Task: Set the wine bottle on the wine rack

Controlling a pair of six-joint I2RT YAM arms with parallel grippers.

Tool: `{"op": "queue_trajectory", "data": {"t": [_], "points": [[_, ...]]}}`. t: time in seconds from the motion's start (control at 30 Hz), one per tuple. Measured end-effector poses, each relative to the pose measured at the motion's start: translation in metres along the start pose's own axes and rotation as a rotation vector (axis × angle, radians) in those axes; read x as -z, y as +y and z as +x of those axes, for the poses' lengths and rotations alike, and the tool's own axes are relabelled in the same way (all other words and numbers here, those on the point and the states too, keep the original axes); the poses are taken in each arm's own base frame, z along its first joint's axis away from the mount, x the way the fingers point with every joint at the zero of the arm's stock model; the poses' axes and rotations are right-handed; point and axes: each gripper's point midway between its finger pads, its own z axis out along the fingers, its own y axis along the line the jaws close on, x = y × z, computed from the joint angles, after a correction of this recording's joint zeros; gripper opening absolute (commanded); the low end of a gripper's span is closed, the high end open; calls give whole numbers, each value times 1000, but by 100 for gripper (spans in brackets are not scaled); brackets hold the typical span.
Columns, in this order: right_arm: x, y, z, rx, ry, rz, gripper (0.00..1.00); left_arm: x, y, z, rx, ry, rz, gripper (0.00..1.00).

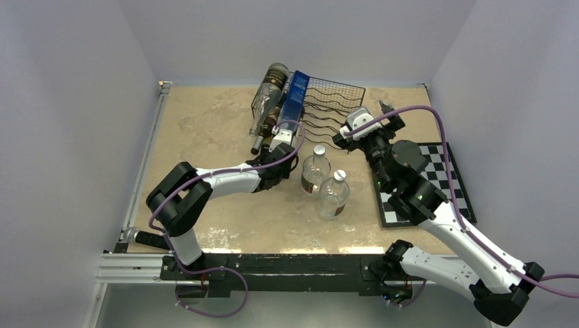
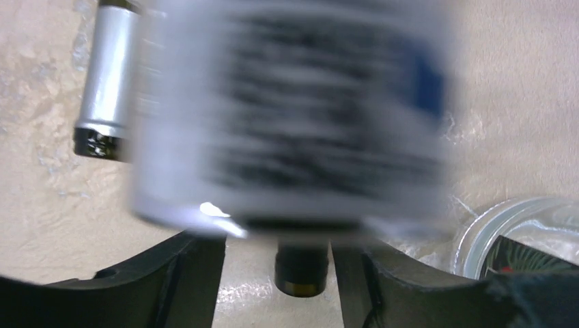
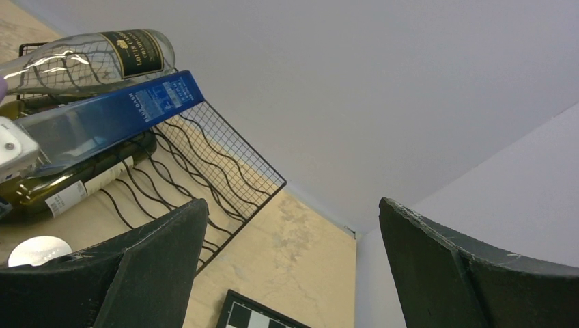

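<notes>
Left end effector (image 2: 278, 242), fingers apart astride the neck of the dark green wine bottle (image 1: 295, 96), is nearer; the bottle lies on the left side of the wine rack (image 1: 341, 89), long axis near-to-far. Right end effector (image 3: 292, 205) gapes wide.

Wine bottles (image 1: 272, 92) on the wine rack's (image 1: 341, 96) left side, two upright bottles (image 1: 316, 169) before it, chessboard (image 1: 447, 179) rightward.
</notes>
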Motion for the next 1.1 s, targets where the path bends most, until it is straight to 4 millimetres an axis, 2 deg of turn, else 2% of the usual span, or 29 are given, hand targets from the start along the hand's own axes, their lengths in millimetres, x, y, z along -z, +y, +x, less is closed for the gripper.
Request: {"op": "queue_trajectory", "data": {"t": [0.13,0.3,0.47,0.53,0.63,0.7,0.87,0.93,1.0,1.1], "points": [[-1,2,2,0,5,-4,98,0,1,17,3,12,26,52],[-1,5,5,-4,11,-9,98,0,0,32,-7,21,50,52],[-1,6,6,-12,12,-10,98,5,-2,34,-3,2,80,54],[-1,6,6,-14,12,-10,98,7,-3,32,2,-7,91,47],[-1,6,6,-16,12,-10,98,7,-5,28,11,-22,101,30],[-1,6,6,-16,12,-10,98,7,-6,28,13,-22,105,26],[-1,6,6,-16,12,-10,98,7,-5,28,15,-27,105,24],[-1,6,6,-16,12,-9,98,7,-5,28,16,-28,104,15],[0,6,6,-17,12,-9,98,7,-5,28,16,-30,102,1],[0,7,7,-15,13,-11,98,7,-5,27,15,-32,101,0]]}}
